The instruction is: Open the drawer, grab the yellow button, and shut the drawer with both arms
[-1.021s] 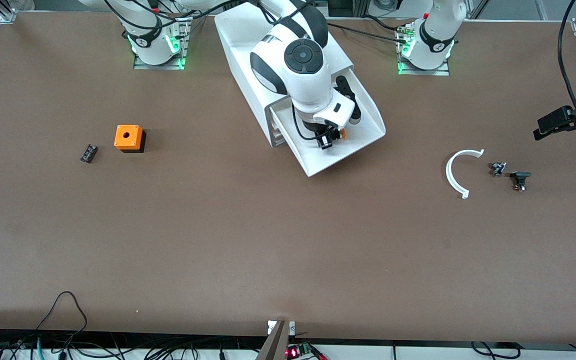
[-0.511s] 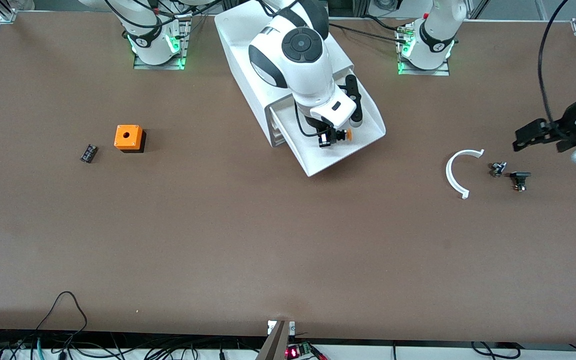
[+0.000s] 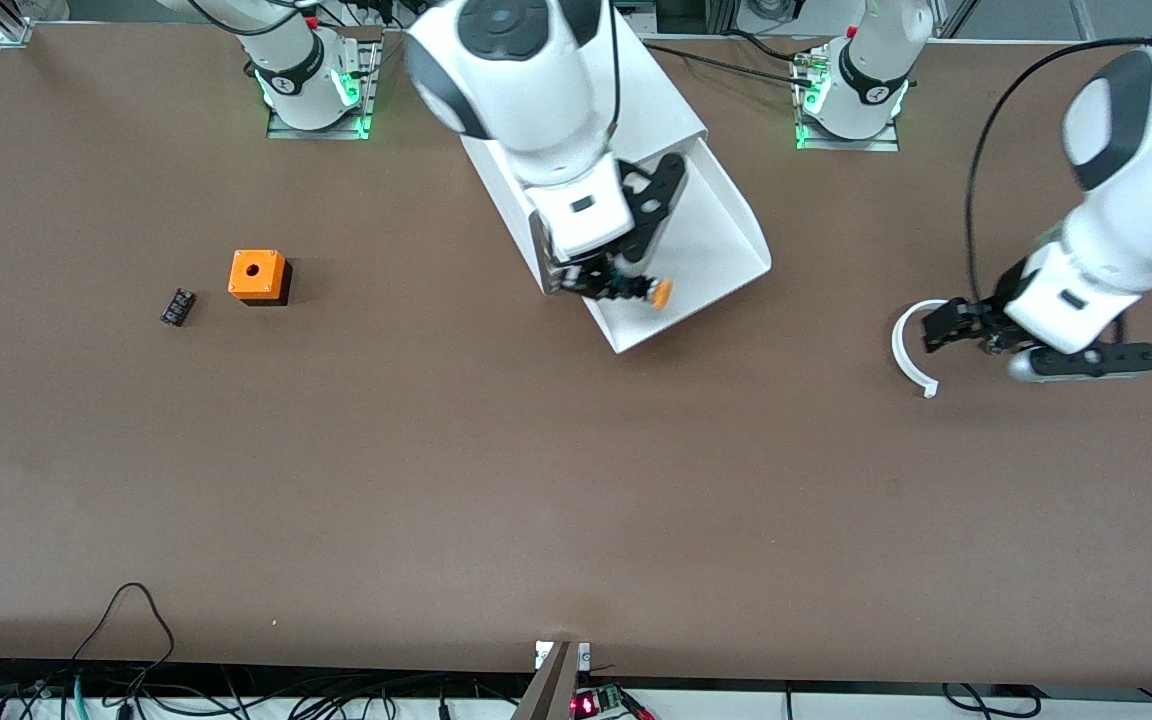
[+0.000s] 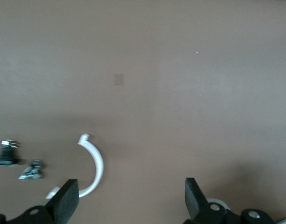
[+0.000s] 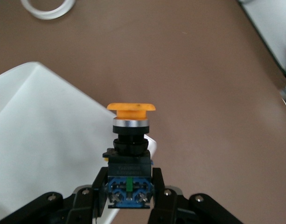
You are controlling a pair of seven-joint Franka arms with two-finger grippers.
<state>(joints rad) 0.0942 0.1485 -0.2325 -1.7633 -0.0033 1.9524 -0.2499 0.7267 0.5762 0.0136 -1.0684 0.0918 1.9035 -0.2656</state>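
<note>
Front view: brown table (image 3: 436, 480) (cables (image 3: 136, 640))

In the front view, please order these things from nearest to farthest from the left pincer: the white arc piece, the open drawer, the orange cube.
From the left pincer:
1. White arc piece, directly beside it.
2. Open drawer, mid-table.
3. Orange cube, toward the right arm's end.

The drawer (image 3: 711, 235) stands pulled out of the cabinet (image 3: 636, 105) toward the front camera, and my right gripper (image 3: 611, 283) holds the button (image 3: 648, 291) up over the drawer's open end. My left gripper (image 3: 941, 327) hangs spread over the curved strip (image 3: 901, 350) toward the left arm's end of the table. Toward the right arm's end sits the cube (image 3: 257, 276), with the small part (image 3: 176, 306) just beside it, slightly nearer the camera.
</note>
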